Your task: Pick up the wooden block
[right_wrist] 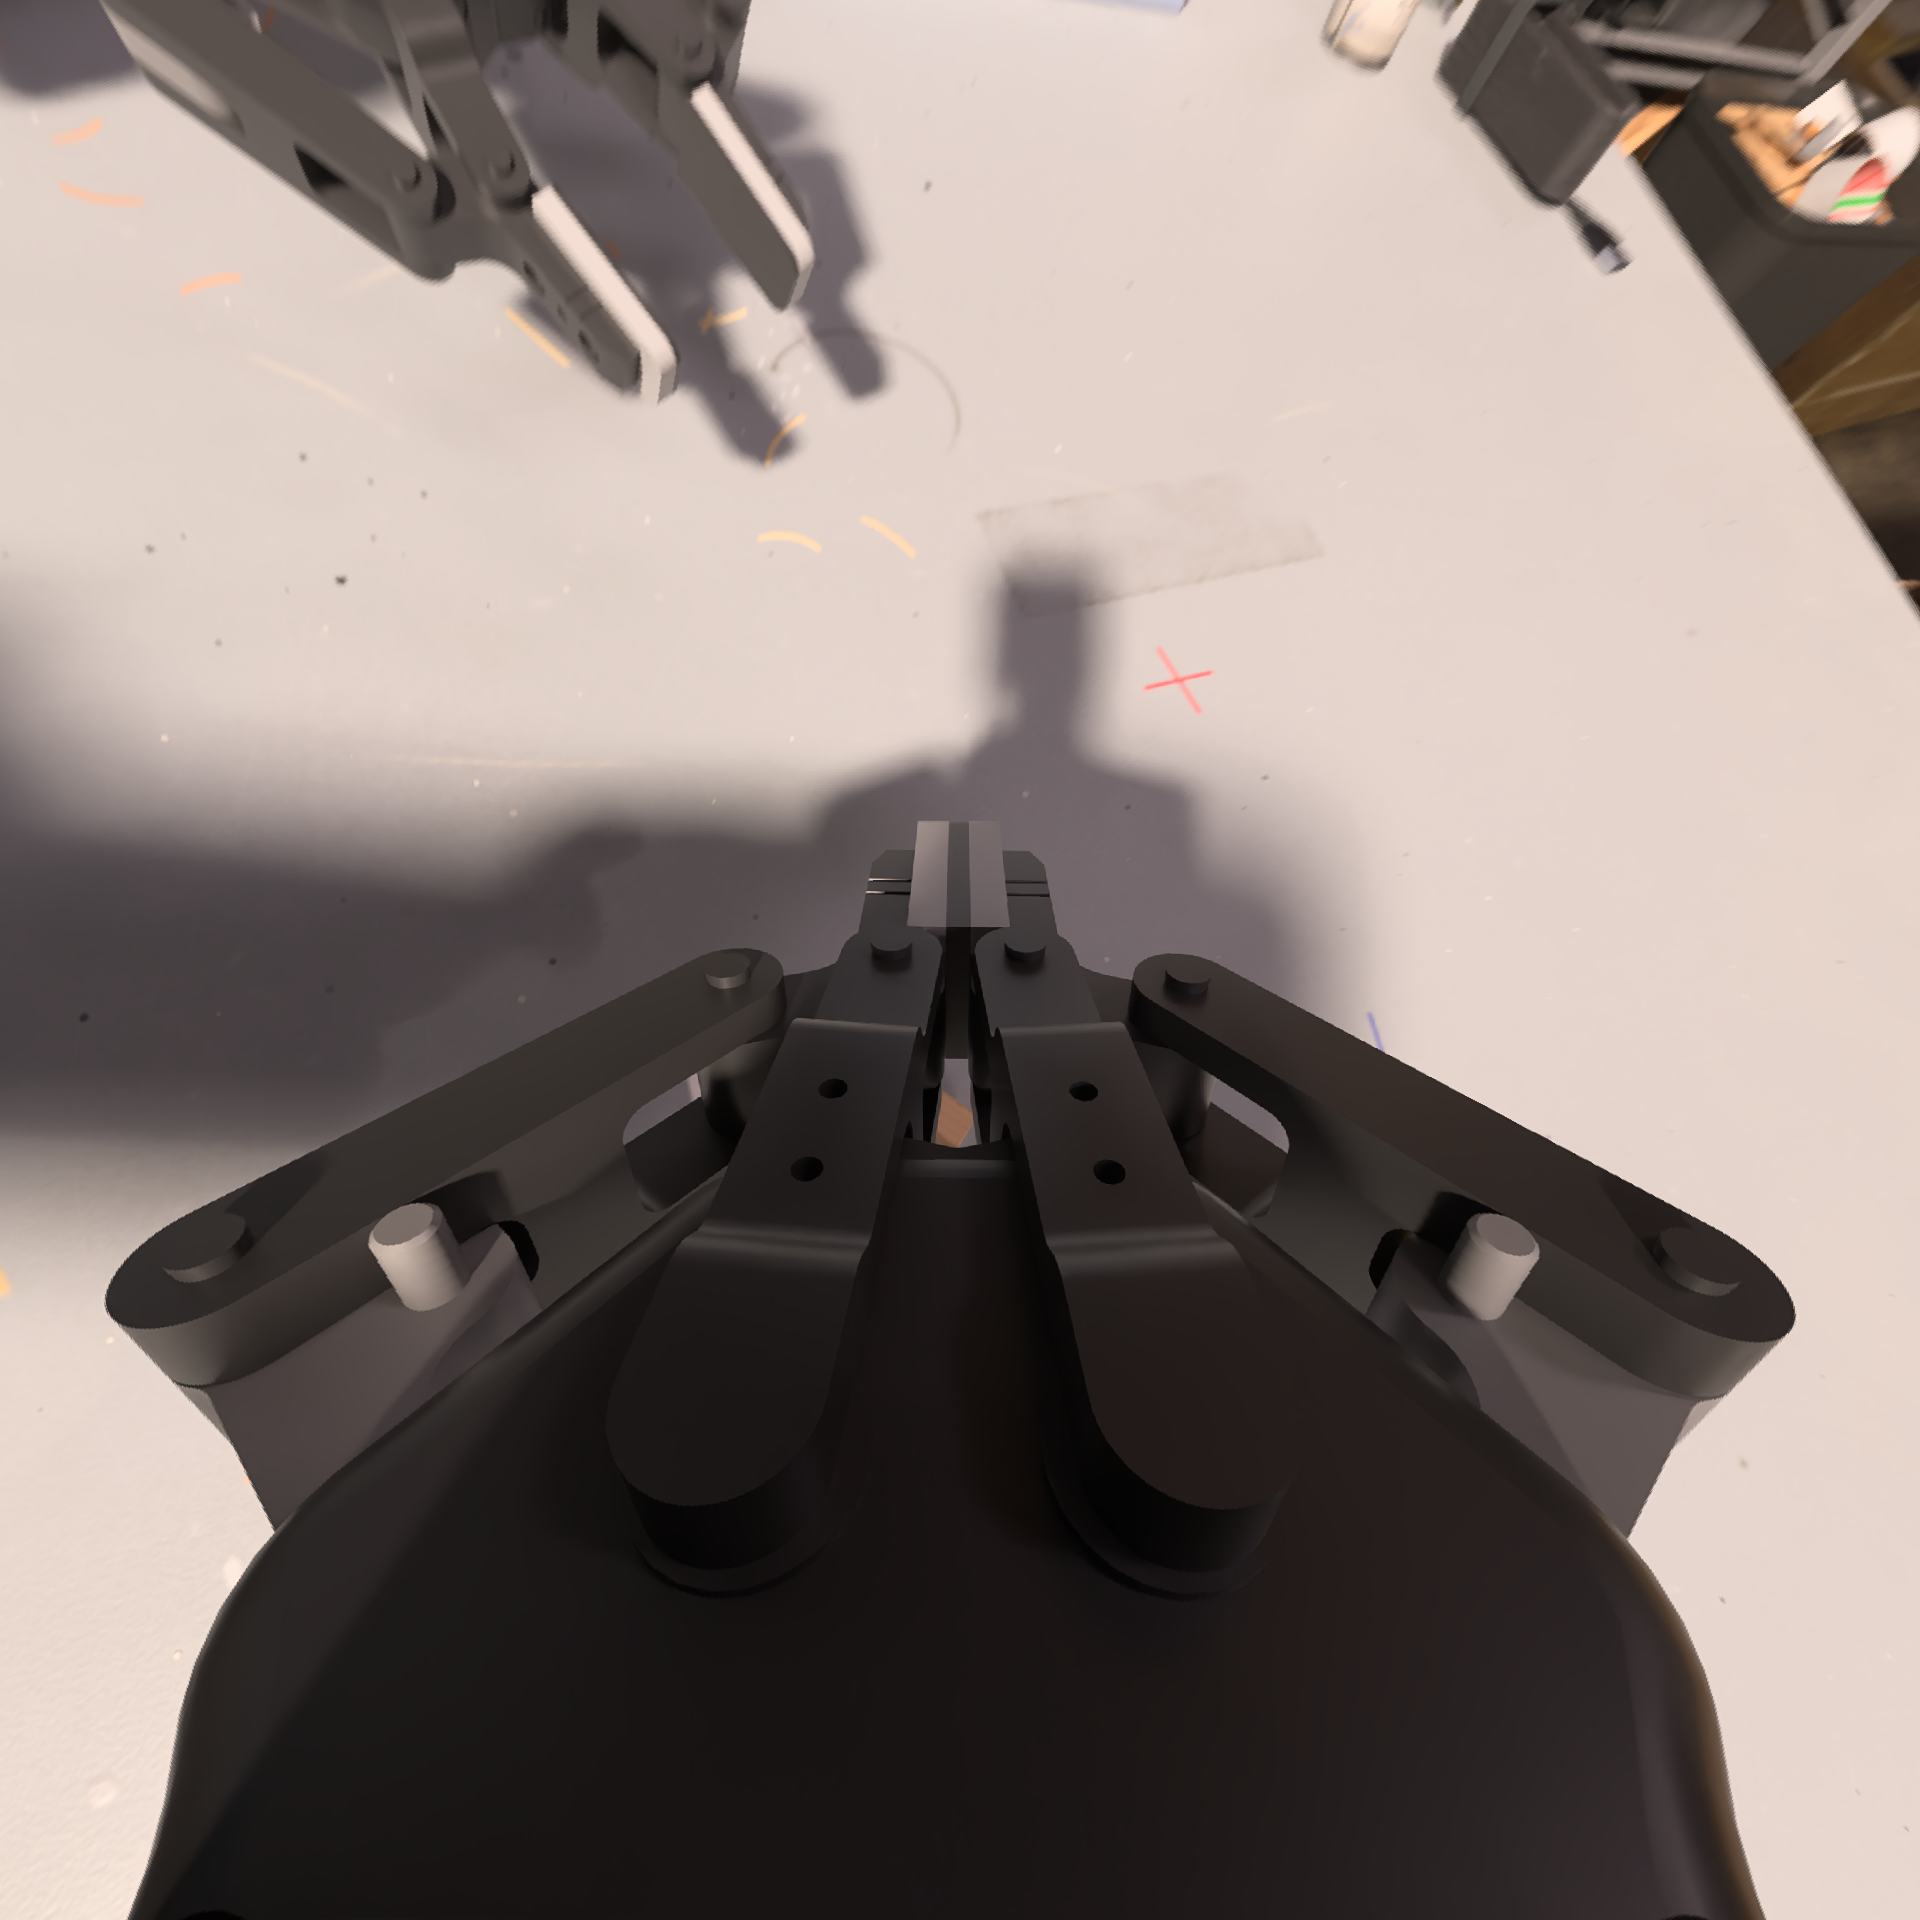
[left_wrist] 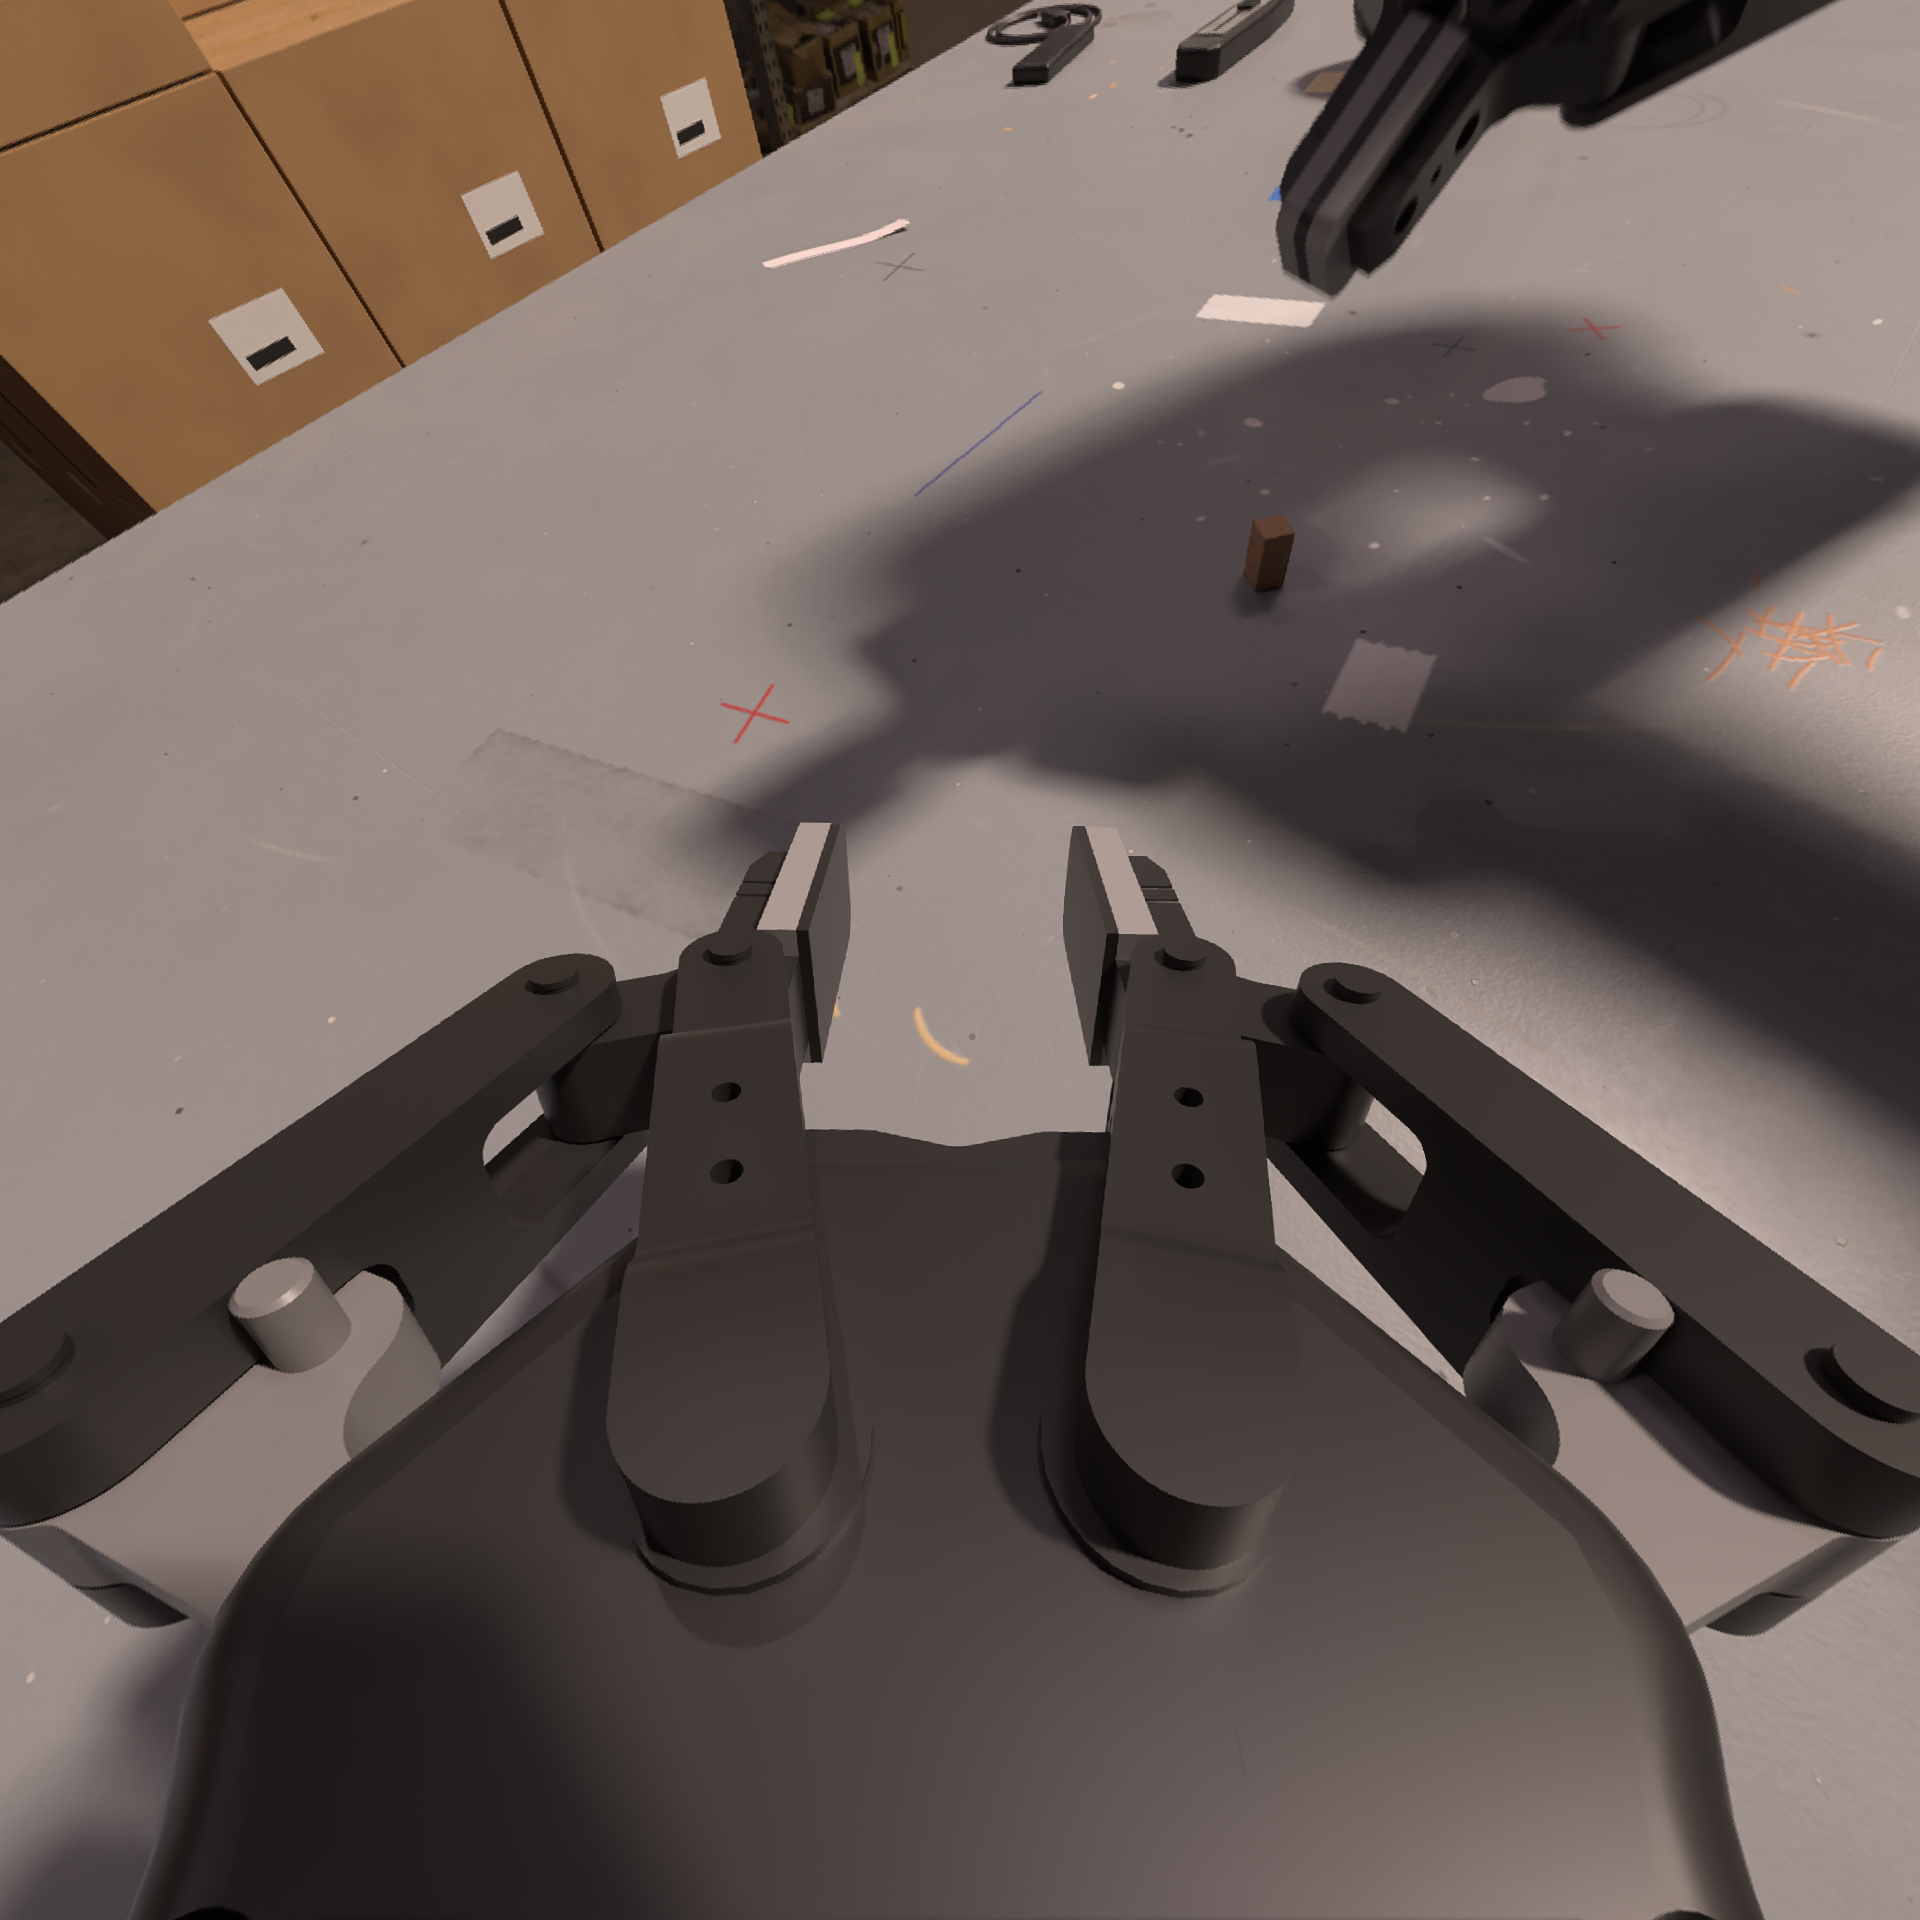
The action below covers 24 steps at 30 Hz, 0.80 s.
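We see the left pincer [left_wrist: 956,914] wide open over the grey desk [left_wrist: 520,644], gripping nothing. The left wrist view shows the wooden block [left_wrist: 1269,553]: upright on the desk, in shadow, well ahead and right of the pads, near a pale tape patch [left_wrist: 1380,684]. Cardboard boxes [left_wrist: 312,208] line the far edge. Our right wrist view shows the right pincer [right_wrist: 957,873] with its pads pressed together, empty, a bit of the block visible through the gap between the fingers, plus a red cross [right_wrist: 1178,681].
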Each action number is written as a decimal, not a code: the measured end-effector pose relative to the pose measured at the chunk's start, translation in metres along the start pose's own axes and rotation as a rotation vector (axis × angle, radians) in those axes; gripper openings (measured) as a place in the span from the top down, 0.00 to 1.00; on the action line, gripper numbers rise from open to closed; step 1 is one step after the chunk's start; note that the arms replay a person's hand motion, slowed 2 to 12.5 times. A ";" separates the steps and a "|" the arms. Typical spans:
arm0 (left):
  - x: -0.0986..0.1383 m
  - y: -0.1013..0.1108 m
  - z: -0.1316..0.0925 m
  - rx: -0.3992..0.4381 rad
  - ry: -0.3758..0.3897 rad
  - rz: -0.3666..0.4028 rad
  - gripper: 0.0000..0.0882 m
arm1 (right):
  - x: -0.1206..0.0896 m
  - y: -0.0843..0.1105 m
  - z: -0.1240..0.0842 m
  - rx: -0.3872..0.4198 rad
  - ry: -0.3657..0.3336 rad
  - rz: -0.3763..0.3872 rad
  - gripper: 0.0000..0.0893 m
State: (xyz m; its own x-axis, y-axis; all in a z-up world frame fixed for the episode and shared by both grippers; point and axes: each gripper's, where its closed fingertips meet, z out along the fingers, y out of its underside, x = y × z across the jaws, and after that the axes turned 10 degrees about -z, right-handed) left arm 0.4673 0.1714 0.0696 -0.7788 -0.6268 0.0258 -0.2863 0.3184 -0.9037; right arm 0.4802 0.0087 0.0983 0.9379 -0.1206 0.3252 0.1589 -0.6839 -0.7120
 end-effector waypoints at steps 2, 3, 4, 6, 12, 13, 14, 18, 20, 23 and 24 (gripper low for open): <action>0.000 0.000 -0.001 0.001 -0.001 0.001 0.57 | 0.006 -0.005 -0.009 0.033 0.033 0.007 1.00; 0.000 -0.001 -0.001 0.001 -0.002 0.001 0.57 | 0.009 -0.006 -0.013 0.044 0.052 0.011 1.00; 0.000 -0.001 -0.001 0.001 -0.002 0.001 0.57 | 0.013 -0.007 -0.018 0.055 0.070 0.013 1.00; 0.001 -0.002 -0.002 0.003 -0.003 0.002 0.57 | 0.018 -0.009 -0.026 0.071 0.103 0.019 1.00; 0.001 -0.004 -0.004 0.009 -0.005 0.006 0.57 | 0.030 -0.006 -0.049 0.092 0.170 0.035 1.00; 0.001 -0.005 -0.005 0.011 -0.005 0.006 0.57 | 0.031 -0.005 -0.052 0.094 0.177 0.039 1.00; 0.001 -0.005 -0.005 0.012 -0.005 0.006 0.57 | 0.032 -0.004 -0.055 0.096 0.184 0.044 1.00; 0.002 -0.007 -0.006 0.018 -0.004 0.005 0.57 | 0.035 0.001 -0.065 0.104 0.203 0.067 0.89; 0.002 -0.008 -0.007 0.021 -0.003 0.003 0.57 | 0.036 0.004 -0.069 0.107 0.208 0.085 0.73; 0.002 -0.009 -0.008 0.025 0.000 0.000 0.57 | 0.035 0.009 -0.074 0.106 0.207 0.119 0.56; 0.003 -0.010 -0.008 0.026 0.001 -0.002 0.57 | 0.033 0.011 -0.074 0.104 0.200 0.132 0.55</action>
State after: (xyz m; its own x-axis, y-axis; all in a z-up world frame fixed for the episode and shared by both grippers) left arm 0.4638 0.1724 0.0818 -0.7786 -0.6269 0.0278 -0.2730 0.2986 -0.9145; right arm 0.4903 -0.0559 0.1475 0.8746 -0.3507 0.3348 0.0800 -0.5766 -0.8131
